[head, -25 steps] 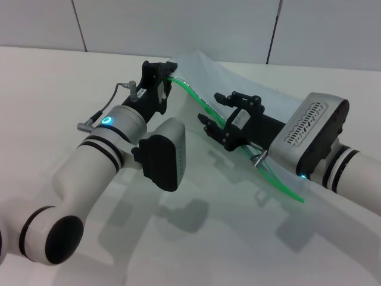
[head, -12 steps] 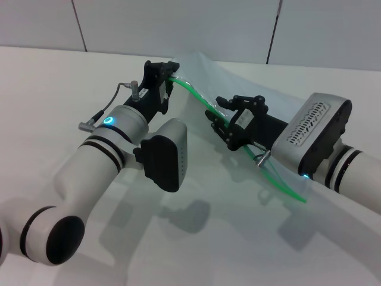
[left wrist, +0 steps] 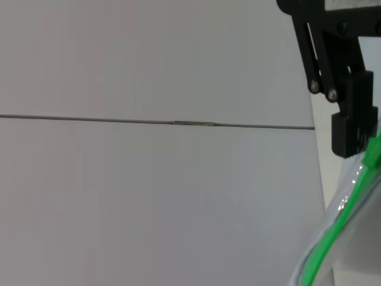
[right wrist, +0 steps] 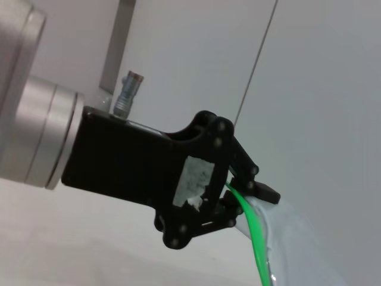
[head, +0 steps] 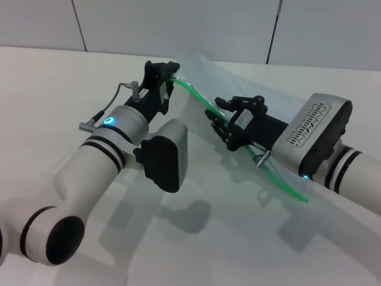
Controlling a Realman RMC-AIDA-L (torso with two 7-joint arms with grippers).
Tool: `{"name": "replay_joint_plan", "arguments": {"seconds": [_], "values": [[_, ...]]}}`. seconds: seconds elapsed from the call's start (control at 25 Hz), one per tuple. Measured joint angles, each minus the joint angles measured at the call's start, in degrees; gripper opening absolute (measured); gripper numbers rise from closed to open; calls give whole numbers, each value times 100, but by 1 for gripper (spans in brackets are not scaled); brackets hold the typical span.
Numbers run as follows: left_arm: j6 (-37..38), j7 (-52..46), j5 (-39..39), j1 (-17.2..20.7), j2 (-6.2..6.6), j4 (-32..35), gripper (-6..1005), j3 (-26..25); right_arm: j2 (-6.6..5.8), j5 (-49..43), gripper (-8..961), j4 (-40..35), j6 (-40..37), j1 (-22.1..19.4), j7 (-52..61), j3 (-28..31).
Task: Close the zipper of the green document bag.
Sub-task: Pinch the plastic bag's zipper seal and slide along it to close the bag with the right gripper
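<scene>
The green document bag (head: 241,80) is a translucent pale pouch lifted off the white table, slanting from the back centre down to the right. Its bright green zipper (head: 193,94) runs along the near edge. My left gripper (head: 168,76) is shut on the bag's far corner at the end of the zip strip; the right wrist view shows that left gripper (right wrist: 238,189) pinching where the green zipper (right wrist: 257,244) starts. My right gripper (head: 218,119) is part open around the zipper partway along. Its slider is hidden. The left wrist view shows one black finger (left wrist: 351,119) and the zipper (left wrist: 336,223).
The white table (head: 47,89) spreads out on all sides of the arms. A grey panelled wall (head: 178,24) stands behind it. The left arm's wrist camera housing (head: 164,155) hangs low in front of the bag.
My right gripper's fingers have drawn closer together around the zip strip and the arm has shifted slightly right. The left gripper holds the same corner.
</scene>
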Motion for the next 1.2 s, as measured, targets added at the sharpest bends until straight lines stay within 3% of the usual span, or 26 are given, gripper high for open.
{"name": "replay_joint_plan", "arguments": {"seconds": [0.92, 1.2], "values": [[-5, 0, 112, 34, 0, 5, 46, 0, 0, -9, 269, 29, -21, -2, 0, 22], [-2, 0, 119, 34, 8, 18, 46, 0, 1, 3, 185, 34, -25, -6, -6, 22]]}}
